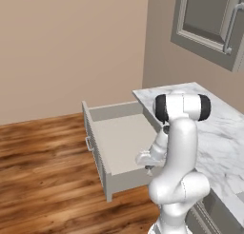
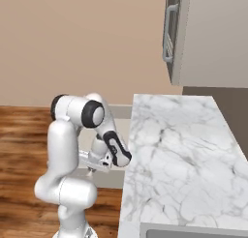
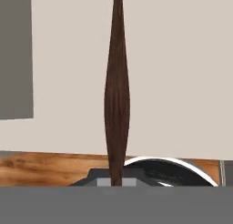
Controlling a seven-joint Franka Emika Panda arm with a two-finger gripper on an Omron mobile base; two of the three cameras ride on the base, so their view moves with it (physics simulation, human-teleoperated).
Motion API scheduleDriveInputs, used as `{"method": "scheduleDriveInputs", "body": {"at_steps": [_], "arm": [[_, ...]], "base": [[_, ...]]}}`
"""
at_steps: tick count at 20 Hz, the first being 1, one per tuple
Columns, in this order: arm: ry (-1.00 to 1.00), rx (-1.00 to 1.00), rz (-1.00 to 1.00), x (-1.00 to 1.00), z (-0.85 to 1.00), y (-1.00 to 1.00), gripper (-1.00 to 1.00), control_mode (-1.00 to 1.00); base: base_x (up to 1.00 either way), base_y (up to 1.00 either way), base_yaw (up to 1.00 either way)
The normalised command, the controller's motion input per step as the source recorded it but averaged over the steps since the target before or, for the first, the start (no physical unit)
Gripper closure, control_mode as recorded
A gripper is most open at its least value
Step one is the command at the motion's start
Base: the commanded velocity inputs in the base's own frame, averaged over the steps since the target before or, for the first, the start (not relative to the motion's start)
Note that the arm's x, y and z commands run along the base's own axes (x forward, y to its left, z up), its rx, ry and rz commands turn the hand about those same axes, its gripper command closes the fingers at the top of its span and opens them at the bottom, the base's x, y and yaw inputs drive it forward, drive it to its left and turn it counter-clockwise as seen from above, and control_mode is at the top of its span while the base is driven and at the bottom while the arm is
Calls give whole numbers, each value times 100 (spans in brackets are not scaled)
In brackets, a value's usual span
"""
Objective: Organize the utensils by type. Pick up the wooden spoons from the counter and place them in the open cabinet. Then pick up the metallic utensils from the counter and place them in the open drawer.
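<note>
We hold the dark-handled utensil clenched in the gripper, low over the open drawer. We judge it best to lower it gently and release it flat inside.

The handle pinched in my jaws looks like dark brown wood, smooth, with a fine lengthwise grain. Below me the open drawer has a flat, matt, pale inside and light grey painted walls. The counter is white marble with grey veins, polished smooth. The floor is glossy wooden plank.
</note>
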Motion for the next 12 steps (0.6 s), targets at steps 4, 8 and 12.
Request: {"method": "scheduleDriveInputs", "body": {"at_steps": [4, 8, 12], "arm": [[78, -25, -3, 100, 100, 60, 100, -100], [62, -15, -1, 91, 100, 43, 100, -100], [31, -18, -1, 40, 100, 33, 100, -100]], "base": [[0, 0, 0], [0, 0, 0], [0, 0, 0]]}}
